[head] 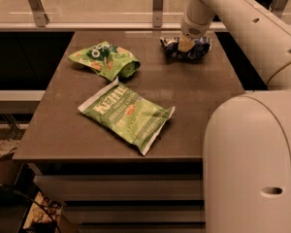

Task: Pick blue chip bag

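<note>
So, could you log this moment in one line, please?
gripper: on blue chip bag | bag: on table, far right | pick: not yet done

The large green bag at the centre of the frame carries white brand lettering that reads "Kettle"; the smaller lines beneath it are too small to read. The green bag with orange patches, upper left of centre, shows white marks that cannot be made out. In the upper right, the gripper sits on the blue chip bag, whose white markings are illegible.
</note>
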You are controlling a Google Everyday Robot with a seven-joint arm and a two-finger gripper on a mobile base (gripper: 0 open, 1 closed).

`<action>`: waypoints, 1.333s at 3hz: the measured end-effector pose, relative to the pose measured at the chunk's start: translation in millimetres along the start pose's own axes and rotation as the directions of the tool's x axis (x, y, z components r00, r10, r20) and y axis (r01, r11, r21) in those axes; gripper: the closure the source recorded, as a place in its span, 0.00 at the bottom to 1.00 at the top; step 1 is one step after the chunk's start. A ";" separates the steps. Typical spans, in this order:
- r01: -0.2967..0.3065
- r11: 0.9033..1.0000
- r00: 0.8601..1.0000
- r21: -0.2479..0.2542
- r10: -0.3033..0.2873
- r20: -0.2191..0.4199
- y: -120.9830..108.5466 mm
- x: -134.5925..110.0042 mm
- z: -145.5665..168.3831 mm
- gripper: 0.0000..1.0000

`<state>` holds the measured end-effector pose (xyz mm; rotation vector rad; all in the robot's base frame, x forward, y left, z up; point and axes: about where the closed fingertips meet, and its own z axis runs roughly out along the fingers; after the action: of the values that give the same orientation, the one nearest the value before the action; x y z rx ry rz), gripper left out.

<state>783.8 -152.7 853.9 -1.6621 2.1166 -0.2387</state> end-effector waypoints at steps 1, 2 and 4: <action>0.001 1.000 1.000 -0.005 -0.001 -0.001 1.3 -0.3 3.8 0.13; 0.002 1.000 1.000 -0.010 -0.002 -0.003 2.6 -0.5 7.4 0.00; -0.010 1.000 1.000 -0.003 0.010 -0.008 1.6 3.8 0.2 0.00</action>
<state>781.7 -155.8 852.2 -1.6546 2.1319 -0.2401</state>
